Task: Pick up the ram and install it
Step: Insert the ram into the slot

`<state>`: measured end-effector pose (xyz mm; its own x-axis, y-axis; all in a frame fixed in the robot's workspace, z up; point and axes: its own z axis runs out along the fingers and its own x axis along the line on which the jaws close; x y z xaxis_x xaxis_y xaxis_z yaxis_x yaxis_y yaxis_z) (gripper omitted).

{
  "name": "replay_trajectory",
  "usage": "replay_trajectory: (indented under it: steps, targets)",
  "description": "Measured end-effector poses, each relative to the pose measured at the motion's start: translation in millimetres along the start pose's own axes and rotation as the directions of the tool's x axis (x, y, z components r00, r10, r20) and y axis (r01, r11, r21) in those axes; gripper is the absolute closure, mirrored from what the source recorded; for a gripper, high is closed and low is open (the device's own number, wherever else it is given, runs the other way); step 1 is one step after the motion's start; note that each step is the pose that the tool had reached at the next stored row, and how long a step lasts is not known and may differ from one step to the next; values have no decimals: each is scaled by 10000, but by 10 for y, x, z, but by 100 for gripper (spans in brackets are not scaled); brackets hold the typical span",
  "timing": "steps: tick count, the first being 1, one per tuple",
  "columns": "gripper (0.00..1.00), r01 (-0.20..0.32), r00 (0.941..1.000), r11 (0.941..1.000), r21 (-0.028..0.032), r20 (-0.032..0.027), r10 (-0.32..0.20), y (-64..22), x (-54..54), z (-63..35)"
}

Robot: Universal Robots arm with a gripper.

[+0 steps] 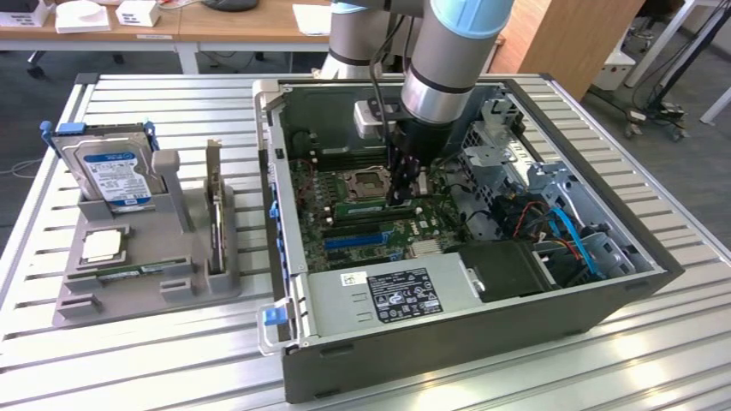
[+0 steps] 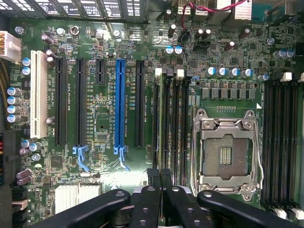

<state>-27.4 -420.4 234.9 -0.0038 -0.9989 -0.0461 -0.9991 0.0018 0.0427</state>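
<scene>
1. Slatted aluminium table [image 1: 171,94] carries an open dark-grey computer case [image 1: 457,342] and, at the exterior view's left, a grey plastic holder [image 1: 115,300].
2. Long, thin green circuit-board ram stick [image 1: 143,271] lies flat in that holder, well apart from the arm.
3. Black two-fingered gripper [image 2: 159,176] hangs inside the case. Its fingers are pressed together with the end of another green ram stick between them, over the end of the black memory slots [image 2: 175,123] beside the silver processor socket [image 2: 225,152].

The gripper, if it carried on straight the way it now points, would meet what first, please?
Most likely the memory slots on the motherboard, beside the CPU socket; the shut gripper points down over them, though the gap is unclear.
</scene>
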Motion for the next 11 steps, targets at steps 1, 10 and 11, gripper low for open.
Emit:
replay_trajectory:
  steps: [1,10,11]
  targets:
    - [89,0,10000,10000,0,1,0,0,0,0]
    - [89,1,10000,10000,0,0,-1,0,5,6]
    - [89,1,10000,10000,0,0,-1,0,5,9]
